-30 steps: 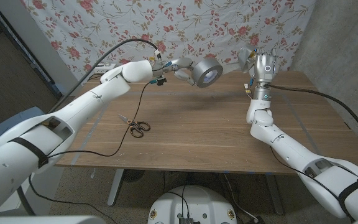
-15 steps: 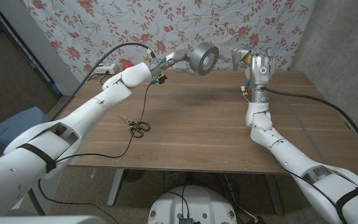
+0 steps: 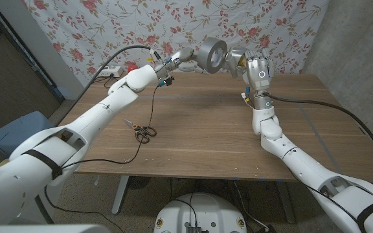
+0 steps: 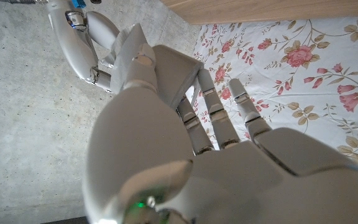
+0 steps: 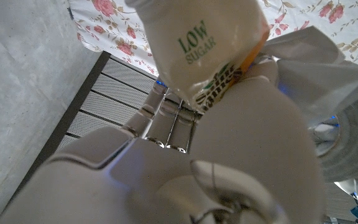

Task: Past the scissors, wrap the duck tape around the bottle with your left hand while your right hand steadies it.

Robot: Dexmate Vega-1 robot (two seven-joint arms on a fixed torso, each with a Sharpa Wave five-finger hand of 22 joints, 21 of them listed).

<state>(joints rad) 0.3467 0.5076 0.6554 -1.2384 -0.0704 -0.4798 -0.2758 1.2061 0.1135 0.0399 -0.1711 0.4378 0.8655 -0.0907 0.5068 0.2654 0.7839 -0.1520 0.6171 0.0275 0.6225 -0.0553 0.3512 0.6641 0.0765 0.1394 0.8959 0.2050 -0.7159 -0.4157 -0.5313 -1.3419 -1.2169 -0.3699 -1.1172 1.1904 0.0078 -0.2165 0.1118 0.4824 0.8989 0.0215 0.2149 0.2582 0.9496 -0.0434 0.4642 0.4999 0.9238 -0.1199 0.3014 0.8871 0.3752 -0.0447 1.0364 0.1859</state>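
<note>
**Tape meets bottle above the far edge of the table**

My left hand (image 3: 185, 60) holds the roll of duck tape (image 3: 211, 54) aloft, fingers closed on its rim, the open core facing the camera. The scissors (image 3: 144, 132) lie towards the front of the wooden table (image 3: 206, 136), nearer to me, under my left forearm. Just beside the roll, my right hand (image 3: 258, 70) grips the bottle (image 3: 235, 55), its fingers wrapped round the body; the wrist camera shows a white label reading "LOW SUGAR" (image 5: 194, 37) above my knuckles. Roll and bottle look to be touching or nearly so, though I cannot tell whether any tape has caught. To do this step well, I judge I should keep the right hand's grip firm and motionless, press the tape's free end against the bottle's side, then carry the roll round it in a close, even circle so the strip lands flat, without creases
</note>
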